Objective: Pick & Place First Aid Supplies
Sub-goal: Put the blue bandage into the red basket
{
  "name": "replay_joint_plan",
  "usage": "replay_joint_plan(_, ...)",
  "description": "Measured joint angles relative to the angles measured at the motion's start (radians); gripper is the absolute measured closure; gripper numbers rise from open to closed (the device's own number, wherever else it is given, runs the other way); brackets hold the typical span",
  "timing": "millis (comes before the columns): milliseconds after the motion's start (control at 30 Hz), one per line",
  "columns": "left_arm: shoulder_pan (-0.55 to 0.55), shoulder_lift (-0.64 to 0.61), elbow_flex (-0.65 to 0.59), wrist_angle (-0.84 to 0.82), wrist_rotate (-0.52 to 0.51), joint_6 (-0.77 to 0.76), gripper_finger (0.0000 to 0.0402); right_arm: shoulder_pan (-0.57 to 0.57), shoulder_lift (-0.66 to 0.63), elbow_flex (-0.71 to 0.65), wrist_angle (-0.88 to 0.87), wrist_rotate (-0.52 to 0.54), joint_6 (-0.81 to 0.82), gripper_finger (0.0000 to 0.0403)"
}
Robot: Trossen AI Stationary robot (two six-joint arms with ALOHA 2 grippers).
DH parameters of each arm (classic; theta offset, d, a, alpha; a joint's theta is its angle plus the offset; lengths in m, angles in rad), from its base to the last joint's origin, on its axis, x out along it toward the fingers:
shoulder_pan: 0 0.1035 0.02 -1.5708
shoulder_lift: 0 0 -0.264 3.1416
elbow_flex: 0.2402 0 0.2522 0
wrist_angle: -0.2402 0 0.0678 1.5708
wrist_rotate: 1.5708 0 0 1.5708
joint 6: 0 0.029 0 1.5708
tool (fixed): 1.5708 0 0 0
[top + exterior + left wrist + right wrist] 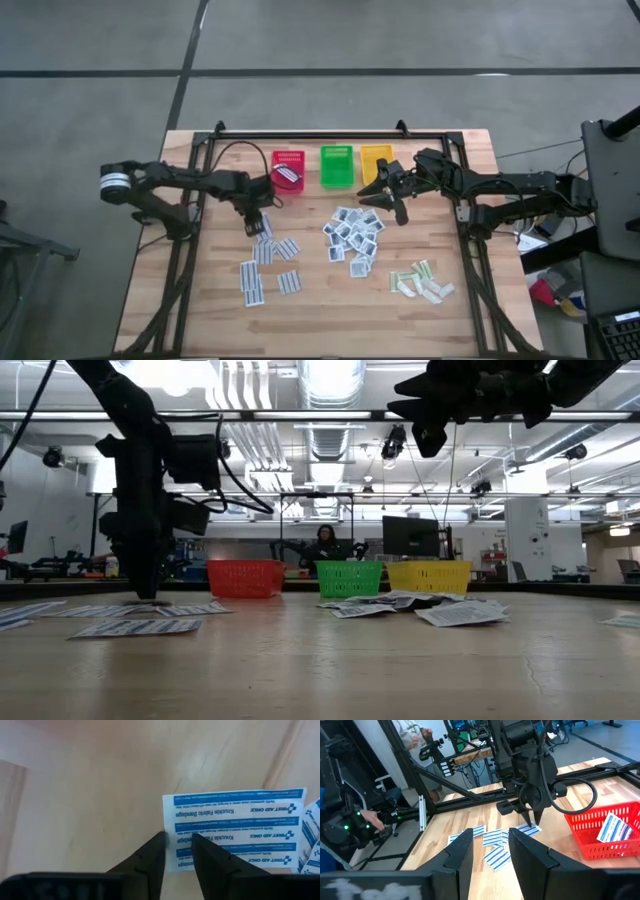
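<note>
Left gripper [178, 840], fingers narrowly parted, straddles the edge of a blue-striped packet [235, 827]. Right gripper [388, 196], slightly parted and empty, hovers near the yellow basket [376, 162].

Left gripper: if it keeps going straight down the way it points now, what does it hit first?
Most likely the striped bandage packet on the table: the left gripper points down with its open fingers straddling the packet's near edge. Remaining height is hard to judge.
</note>
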Motion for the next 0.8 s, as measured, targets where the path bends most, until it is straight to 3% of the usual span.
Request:
replay_joint_plan(300,0.000,0.000,-0.004,0.007,-0.011,-0.024,0.0394,0.000,0.000,0.000,0.000,0.000,0.005,0.0299)
replay_joint_plan(467,0.002,-0.055,-0.008,-0.008,-0.048,-0.030,0.0400,0.000,0.000,0.000,0.000,0.000,0.007,0.0305)
replay_joint_plan(800,0.007,-0.332,0.003,-0.079,-0.079,-0.065,0.0401,0.000,0.000,0.000,0.000,0.000,0.007,0.0317)
